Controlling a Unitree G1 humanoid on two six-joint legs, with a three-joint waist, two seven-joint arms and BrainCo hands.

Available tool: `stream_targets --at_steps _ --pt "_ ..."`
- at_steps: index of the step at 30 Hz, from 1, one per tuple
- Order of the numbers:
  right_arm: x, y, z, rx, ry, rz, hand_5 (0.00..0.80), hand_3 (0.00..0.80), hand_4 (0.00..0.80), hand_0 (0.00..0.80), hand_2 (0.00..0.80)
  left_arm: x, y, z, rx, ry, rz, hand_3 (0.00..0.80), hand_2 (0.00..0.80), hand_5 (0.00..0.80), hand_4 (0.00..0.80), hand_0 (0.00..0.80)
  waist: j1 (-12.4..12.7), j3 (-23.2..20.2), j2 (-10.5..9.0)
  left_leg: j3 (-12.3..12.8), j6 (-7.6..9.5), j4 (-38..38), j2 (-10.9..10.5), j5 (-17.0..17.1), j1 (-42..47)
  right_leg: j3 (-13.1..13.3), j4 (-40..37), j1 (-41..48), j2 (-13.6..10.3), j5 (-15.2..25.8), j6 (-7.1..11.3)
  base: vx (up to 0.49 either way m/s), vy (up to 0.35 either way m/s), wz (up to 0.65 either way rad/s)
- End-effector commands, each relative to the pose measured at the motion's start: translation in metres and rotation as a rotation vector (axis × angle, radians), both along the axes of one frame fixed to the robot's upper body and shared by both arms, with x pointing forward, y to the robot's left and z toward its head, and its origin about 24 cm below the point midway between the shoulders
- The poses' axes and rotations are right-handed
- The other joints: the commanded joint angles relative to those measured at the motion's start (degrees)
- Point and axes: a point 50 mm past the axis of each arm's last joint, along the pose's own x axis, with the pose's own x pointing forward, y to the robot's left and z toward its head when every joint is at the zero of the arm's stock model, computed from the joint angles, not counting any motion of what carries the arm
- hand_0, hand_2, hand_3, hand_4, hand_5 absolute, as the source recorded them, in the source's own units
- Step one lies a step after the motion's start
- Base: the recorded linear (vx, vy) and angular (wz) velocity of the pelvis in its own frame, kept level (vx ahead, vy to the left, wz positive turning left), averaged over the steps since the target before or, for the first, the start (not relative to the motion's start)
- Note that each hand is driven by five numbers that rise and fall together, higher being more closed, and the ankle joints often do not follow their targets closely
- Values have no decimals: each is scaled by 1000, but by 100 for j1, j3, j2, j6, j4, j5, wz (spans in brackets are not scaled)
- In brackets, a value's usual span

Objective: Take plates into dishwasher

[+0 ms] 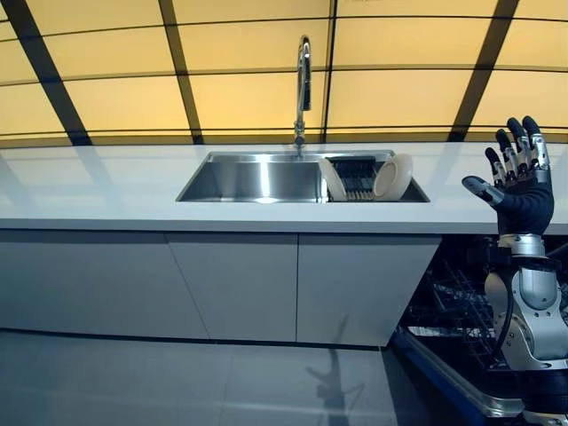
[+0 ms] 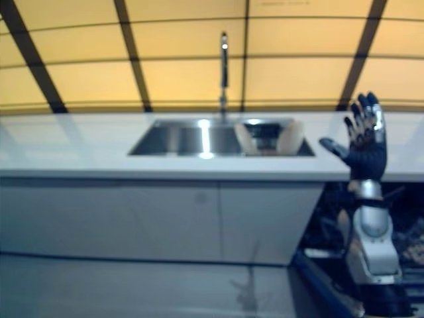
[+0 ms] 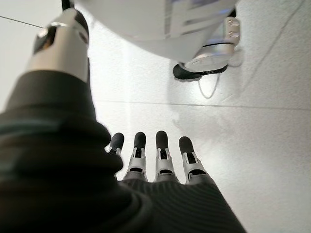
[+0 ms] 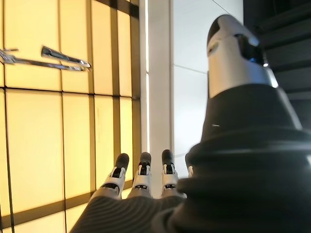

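Plates (image 1: 393, 177) stand on edge in the rack (image 1: 358, 177) inside the sink (image 1: 257, 177) waiting to be loaded, while the right robot hand (image 1: 519, 173) is up and spread empty above the open dishwasher (image 1: 453, 333), and the left robot hand (image 3: 158, 160) hangs released by the floor (image 3: 262, 145).

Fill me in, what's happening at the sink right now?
Nothing is held yet. The right hand is raised open beside the counter, above the open dishwasher. Two plates stand on edge in the rack at the sink's right end, untouched. The left hand hangs open over the floor.
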Motion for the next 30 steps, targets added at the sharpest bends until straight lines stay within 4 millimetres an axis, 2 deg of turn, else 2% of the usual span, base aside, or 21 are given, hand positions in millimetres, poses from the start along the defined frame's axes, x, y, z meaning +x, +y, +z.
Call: stream_targets --at_steps 1,3,5,6,7,10,11,12,13,15,16,18,19,20,21,22,23,24,26,30 --pt "1 3 24 -49 -95 18 0 0 0 0 0 2 9 4 24 -40 4 0 0 0 0 0 335 -178 -66 125 22 -1533 -220 1916 -848 -337 -602 1169 306 -26 -129 331 105 12" --pt "1 2 22 -52 -86 20 0 0 0 0 0 -1 10 4 23 -30 7 0 0 0 0 0 362 -181 -57 187 34 -1488 -224 1943 -935 -324 -562 1236 300 -112 -143 326 127 -2" --pt "1 -1 17 -45 -71 28 0 0 0 0 0 -8 14 3 32 6 24 0 0 0 0 0 446 -248 -140 65 244 -1264 -403 1514 -1001 -227 -352 1393 123 -386 -64 491 241 -30" --pt "0 -2 16 -43 -70 28 0 0 0 0 0 -9 14 2 34 12 25 0 0 0 0 0 451 -261 -161 39 285 -1224 -437 1453 -992 -227 -292 1405 72 -398 -28 397 210 -46" --pt "-2 -5 10 -41 -59 21 0 0 0 0 0 -13 16 2 41 30 26 0 0 0 0 0 454 -307 -248 -48 423 -1041 -563 1279 -981 -212 -87 1419 -111 -263 125 323 176 -51" --pt "-7 -11 1 -14 -26 12 0 0 0 0 0 -12 19 3 42 18 26 0 0 0 0 0 452 -430 -449 -17 732 -686 -799 991 -992 -170 599 1401 -518 486 465 343 224 -26" --pt "-8 -14 -5 -4 -5 -3 0 0 0 0 0 -8 20 4 40 4 14 0 0 0 0 0 449 -500 -521 -4 871 -649 -935 914 -925 -144 1460 1286 -799 1340 629 275 219 -16" --pt "-9 -15 -6 1 0 -5 0 0 0 0 0 -7 20 5 39 -1 10 0 0 0 0 0 454 -526 -505 -2 890 -655 -929 918 -920 -122 1553 1232 -808 1486 648 405 385 -24" --pt "-8 -14 -13 19 23 -2 0 0 0 0 0 1 22 7 38 -24 -21 0 0 0 0 0 365 -565 -317 16 1034 -712 -888 790 -667 -41 3236 675 -903 2042 735 375 382 -26" --pt "-4 -13 -17 18 51 -6 0 0 0 0 0 12 22 8 37 -52 -47 0 0 0 0 0 205 -495 -98 35 1096 -744 -801 654 -360 31 4350 -326 -771 2259 709 326 366 1" --pt "-1 -12 -17 18 58 0 0 0 0 0 0 20 21 10 37 -71 -51 0 0 0 0 0 121 -420 -6 40 1113 -753 -770 606 -198 29 4602 -918 -755 2184 645 247 212 2" --pt "4 -13 -15 17 65 -25 0 0 0 0 0 39 20 14 37 -118 -50 0 0 0 0 0 20 -303 28 -31 1112 -837 -786 563 31 -180 4041 -1360 -782 1826 491 288 38 -19" --pt "6 -15 -12 18 64 -35 0 0 0 0 0 45 20 16 38 -137 -51 0 0 0 0 0 -22 -270 -2 -66 1083 -896 -807 541 105 -345 3378 -1399 -801 1802 466 363 -158 1" --pt "8 -18 -8 18 56 -53 0 0 0 0 0 52 21 18 42 -157 -55 0 0 0 0 0 -71 -216 -124 -107 1031 -986 -904 434 271 -510 2350 -1446 -878 1752 499 368 -206 20" --pt "9 -20 -6 22 53 -69 0 0 0 0 0 56 22 19 44 -163 -58 0 0 0 0 0 -117 -190 -160 -169 991 -1052 -918 391 372 -626 1686 -1394 -867 1793 507 344 -215 17" --pt "9 -22 -5 23 51 -81 0 0 0 0 0 58 23 20 45 -165 -60 0 0 0 0 0 -133 -178 -194 -198 970 -1086 -945 343 441 -671 1351 -1378 -869 1771 529 401 -279 26" --pt "10 -25 -5 32 43 -112 0 0 0 0 0 59 25 21 53 -155 -69 0 0 0 0 0 -193 -140 -269 -347 872 -1164 -958 218 632 -677 271 -1148 -704 1696 579 573 -342 29" --pt "11 -27 -4 34 43 -143 0 0 0 0 0 54 26 19 63 -122 -66 0 0 0 0 0 -307 -123 -310 -491 818 -1235 -1007 159 848 -558 -596 -1139 -524 1941 699 546 -310 32" --pt "10 -28 -1 27 40 -164 0 0 0 0 0 47 27 16 72 -92 -64 0 0 0 0 0 -382 -84 -271 -596 819 -1275 -982 142 1009 -486 -768 -1223 -434 2097 720 353 -153 22" --pt "8 -31 10 14 23 -225 0 0 0 0 0 28 35 13 102 -6 -48 0 0 0 0 0 -484 -71 -227 -778 871 -1182 -880 -73 1192 -257 -677 -1458 -387 2093 701 337 -206 37"
